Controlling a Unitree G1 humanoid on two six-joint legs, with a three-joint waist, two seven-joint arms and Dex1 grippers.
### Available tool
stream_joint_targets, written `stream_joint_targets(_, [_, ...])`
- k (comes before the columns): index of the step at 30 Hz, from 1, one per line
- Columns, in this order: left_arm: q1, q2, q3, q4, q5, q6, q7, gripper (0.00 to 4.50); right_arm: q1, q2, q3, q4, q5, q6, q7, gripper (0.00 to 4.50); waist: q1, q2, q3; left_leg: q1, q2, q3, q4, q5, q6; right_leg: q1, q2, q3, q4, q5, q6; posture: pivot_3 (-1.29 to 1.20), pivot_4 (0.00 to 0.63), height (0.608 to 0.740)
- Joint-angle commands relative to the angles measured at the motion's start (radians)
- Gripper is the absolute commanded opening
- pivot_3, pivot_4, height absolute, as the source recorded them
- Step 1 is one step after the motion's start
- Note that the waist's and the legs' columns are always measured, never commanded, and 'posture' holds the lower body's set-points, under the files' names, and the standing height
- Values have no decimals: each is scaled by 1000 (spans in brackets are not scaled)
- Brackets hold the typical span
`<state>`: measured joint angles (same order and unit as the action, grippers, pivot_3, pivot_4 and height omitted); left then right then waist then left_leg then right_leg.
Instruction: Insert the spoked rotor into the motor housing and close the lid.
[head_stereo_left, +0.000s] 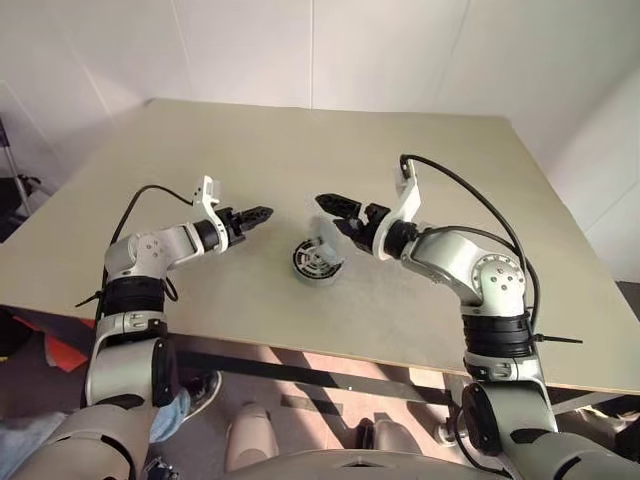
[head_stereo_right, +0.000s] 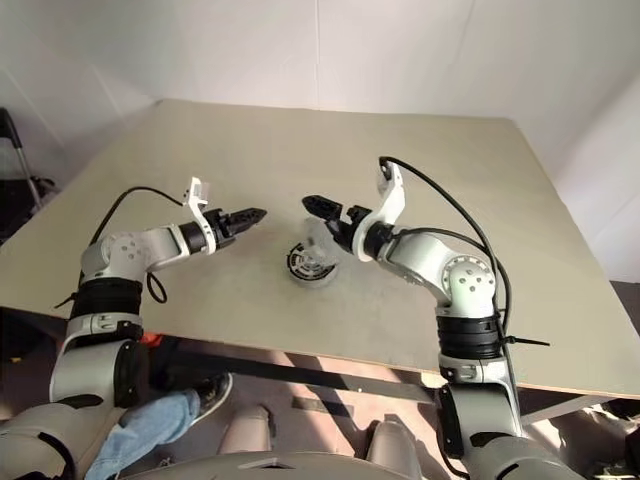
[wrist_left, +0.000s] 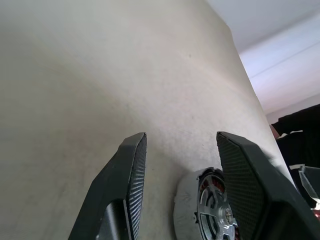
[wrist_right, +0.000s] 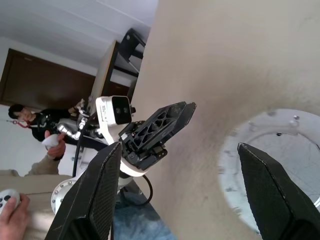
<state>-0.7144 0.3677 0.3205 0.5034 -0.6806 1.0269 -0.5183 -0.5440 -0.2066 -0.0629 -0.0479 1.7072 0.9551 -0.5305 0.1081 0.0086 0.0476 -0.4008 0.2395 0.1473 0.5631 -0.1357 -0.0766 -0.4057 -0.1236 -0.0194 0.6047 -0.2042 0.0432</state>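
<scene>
We see the housing (head_stereo_left: 317, 259) near the middle of the head view, a little below centre, resting on the bare beige table (head_stereo_left: 300, 150). It is a thick round part with a silver-grey side wall; a dark ring and a pale spoked face show on its top. In the left wrist view we can make out orange windings under that spoked face, so a disc sits in the housing, but we cannot tell whether it is the rotor or the lid.

Our left claw (head_stereo_left: 262, 214) hangs left of centre, pointing toward the housing, apart from it and above the table. Its fingers (wrist_left: 125, 190) stand parted with nothing between them.

Our right claw (head_stereo_left: 335, 212) is just right of centre, above and beside the housing, pointing left toward the other claw. In its wrist view the fingers (wrist_right: 95, 200) are spread wide and empty, with the left claw and part of a clear round disc seen between them.

At the left edge of that wrist view a person (wrist_right: 22, 120) stands in the background, and a hand (wrist_right: 12, 212) shows in the lower left corner.
</scene>
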Motion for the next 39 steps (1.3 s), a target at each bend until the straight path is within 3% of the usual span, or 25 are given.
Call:
stream_joint_targets(1, [-21,18,28,-16,-4,-17,-1,2366,-22,-6,-3,-5,13,11,7,4153,3,0,0,-1,0,0,0,0,0,-1,0,0,0,0,0,0,0,740])
stream_joint_targets(8, [-8,4,30,-28,-3,-16,2,2366,-47,-57,10,-56,-152,9,170,4153,4,0,0,-1,0,-1,1,0,0,-1,0,-1,1,0,0,0,0,740])
stream_joint_targets(13, [-9,-12,8,-22,9,-32,-20,2366,-7,-194,180,-163,-590,-109,480,4153,17,-1,0,-1,1,-1,1,0,-1,-1,0,-1,1,0,3,0,0,740])
stream_joint_targets(17, [12,-21,-52,-92,19,-42,-67,2366,9,-273,349,-125,-864,-195,701,4153,20,-1,0,-1,1,-1,1,0,-1,0,0,-2,1,2,4,0,0,740])
stream_joint_targets(22, [19,-19,-80,-116,29,-59,-95,2366,-20,-240,487,-19,-1132,-307,837,4153,18,-1,1,-1,1,-1,2,0,-1,-1,0,-1,2,1,-1,0,0,740])
stream_joint_targets(28, [49,-19,-85,-158,28,-49,-93,2366,-43,-136,487,109,-1284,-371,910,4153,14,-1,1,-1,1,-1,4,0,0,0,0,-1,3,2,-3,0,0,740])
stream_joint_targets(36, [84,-31,-86,-198,23,-34,-77,2366,-35,-89,409,122,-1348,-361,967,4153,16,-2,1,0,1,-1,7,0,0,1,0,-1,3,3,-5,0,0,740])
stream_joint_targets(39, [87,-38,-90,-202,25,-30,-75,2366,-35,-76,374,104,-1350,-357,981,4495,16,-2,1,0,2,-1,7,0,0,1,0,-1,4,3,-5,0,0,740])
